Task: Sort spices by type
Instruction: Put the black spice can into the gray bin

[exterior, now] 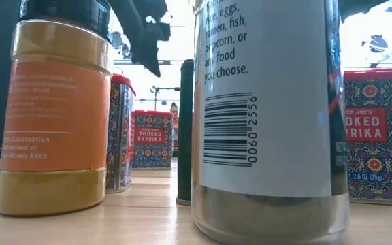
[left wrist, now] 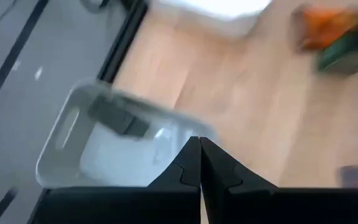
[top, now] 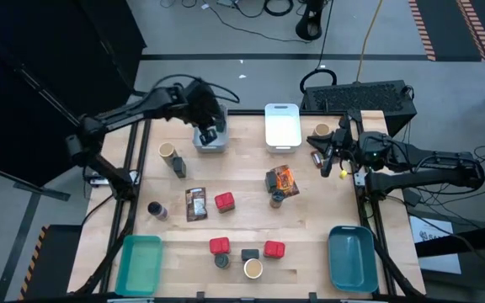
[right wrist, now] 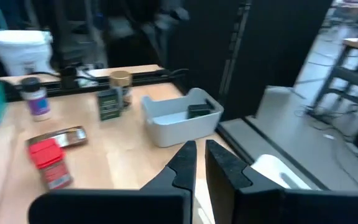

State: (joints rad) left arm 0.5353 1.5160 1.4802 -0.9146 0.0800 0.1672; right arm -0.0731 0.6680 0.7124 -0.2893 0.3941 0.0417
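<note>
With one dark tin point(left wrist: 118, 118) lying in the grey bin point(top: 210, 140) at the far left, the left gripper point(left wrist: 199, 163) hovers clenched and empty above it, so the next step is likely reaching for another spice, while the right gripper point(right wrist: 199, 163), nearly closed on nothing, waits at the far right.

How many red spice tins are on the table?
3 in the high view: one red tin mid-table beside a brown packet, two near the front edge. A red thing under the right gripper might be another.

High cam looking straight down on table point(top: 310, 227); low cam sitting at tabletop, v. close to jars; both wrist cams seeing grey bin point(left wrist: 98, 155).
</note>
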